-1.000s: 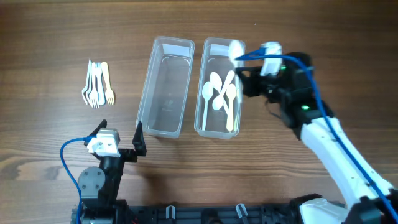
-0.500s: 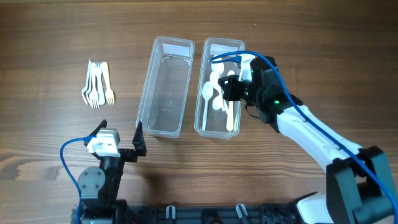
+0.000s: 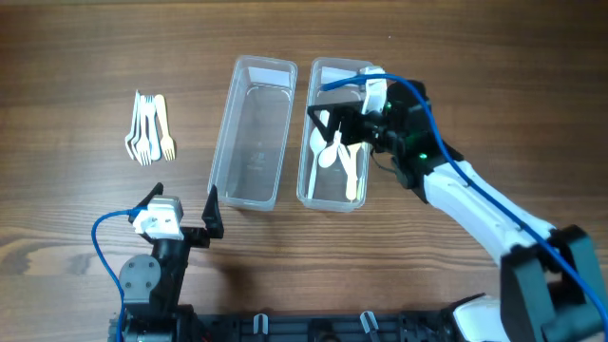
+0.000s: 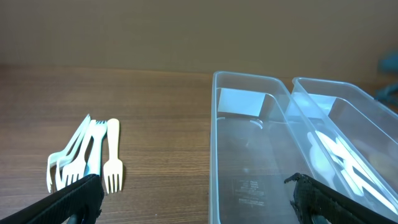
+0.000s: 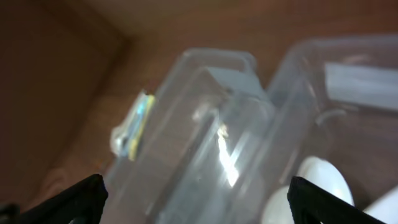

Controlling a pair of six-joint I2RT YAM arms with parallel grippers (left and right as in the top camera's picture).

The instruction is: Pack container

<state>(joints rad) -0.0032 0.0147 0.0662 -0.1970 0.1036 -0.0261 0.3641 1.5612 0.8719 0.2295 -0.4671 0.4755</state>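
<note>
Two clear plastic containers stand side by side. The left container (image 3: 252, 133) (image 4: 261, 155) holds nothing. The right container (image 3: 353, 195) (image 4: 348, 124) holds several white spoons (image 3: 330, 154) (image 4: 336, 162). My right gripper (image 3: 337, 125) (image 5: 196, 199) hovers over the spoons, open, with nothing between its fingers. Its wrist view is blurred and shows both containers and a spoon bowl (image 5: 317, 177). A small pile of white forks (image 3: 149, 128) (image 4: 87, 155) lies on the table at the left. My left gripper (image 3: 185, 214) (image 4: 199, 199) rests near the front edge, open and holding nothing.
The wooden table (image 3: 76, 57) carries nothing else. The forks lie well apart from the left container's wall. The right arm (image 3: 475, 204) reaches in from the lower right across the table.
The right gripper moved left and down over the right container, then went from shut to open. The white piece it carried is no longer in it. The left arm has not moved.
</note>
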